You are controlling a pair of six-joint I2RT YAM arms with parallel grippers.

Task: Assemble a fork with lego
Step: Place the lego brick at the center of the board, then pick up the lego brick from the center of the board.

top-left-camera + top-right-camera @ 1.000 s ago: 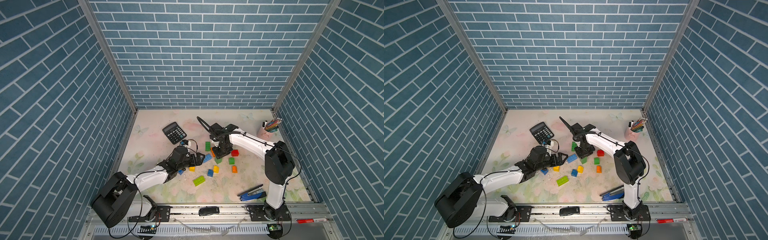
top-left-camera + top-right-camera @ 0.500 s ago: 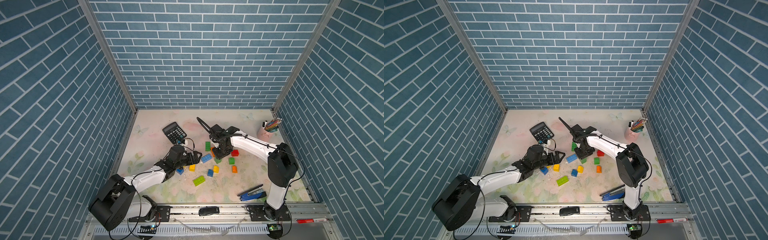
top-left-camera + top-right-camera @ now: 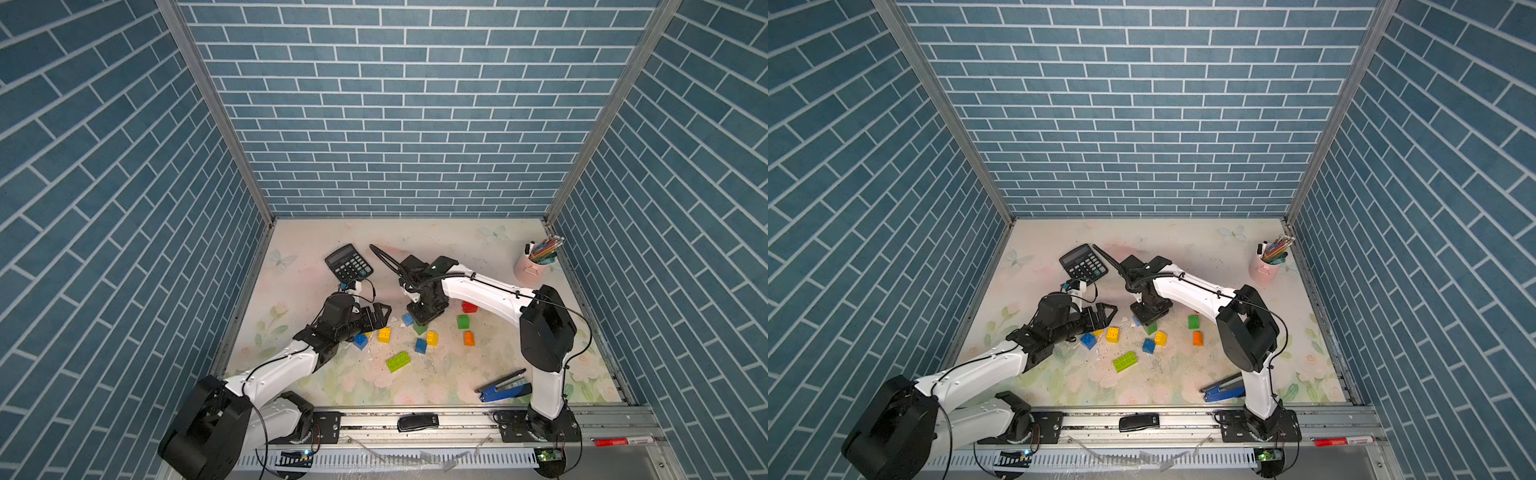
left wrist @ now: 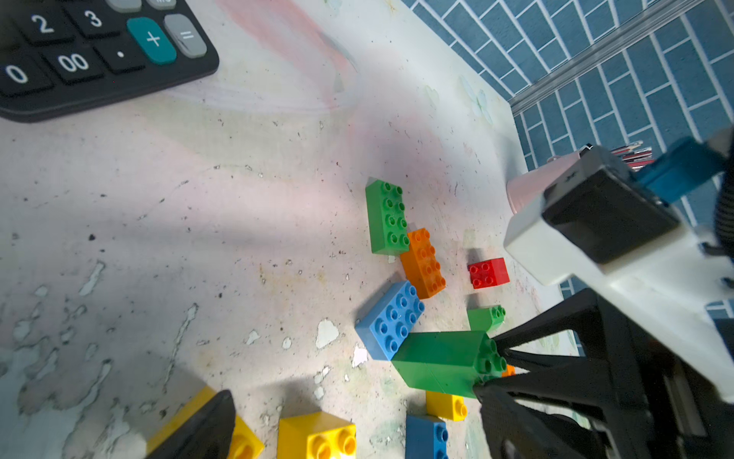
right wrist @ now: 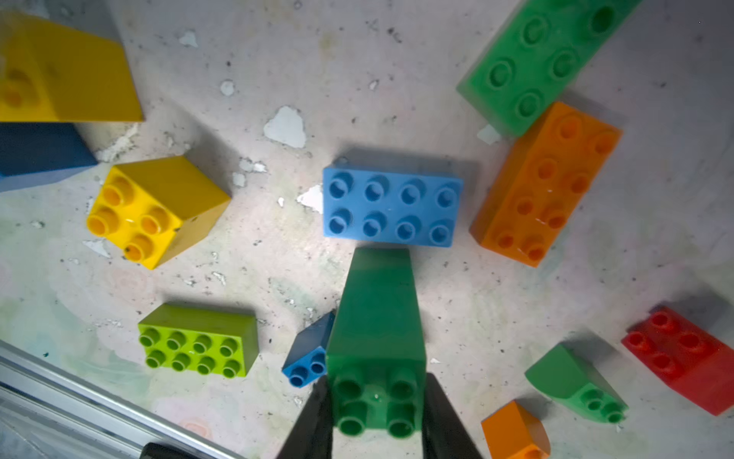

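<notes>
My right gripper [image 3: 422, 319] [image 5: 377, 401] is shut on a tall dark green lego brick [image 5: 376, 318] [image 4: 441, 361], studs toward the wrist. The brick's far end is close beside a blue oblong brick [image 5: 391, 210] [image 4: 391, 320]. Orange [image 5: 544, 183] and green [image 5: 528, 67] oblong bricks lie just past that. My left gripper [image 3: 376, 318] [image 4: 351, 397] stands open to the left of the pile, low over a yellow brick [image 4: 317, 435], holding nothing. Loose lime [image 3: 397, 361], yellow [image 3: 384, 335], blue [image 3: 420, 345], orange [image 3: 468, 338], green [image 3: 463, 321] and red [image 3: 469, 307] bricks lie around.
A black calculator [image 3: 348, 262] lies behind the left gripper. A pink pen cup [image 3: 530, 268] stands at the back right and a blue stapler [image 3: 503, 386] lies at the front right by the right arm's base. Blue brick-pattern walls close three sides.
The right gripper has carried the green brick leftward and nearer, over the pile's middle. The left gripper has drawn back to the left, away from the blue oblong brick, still open.
</notes>
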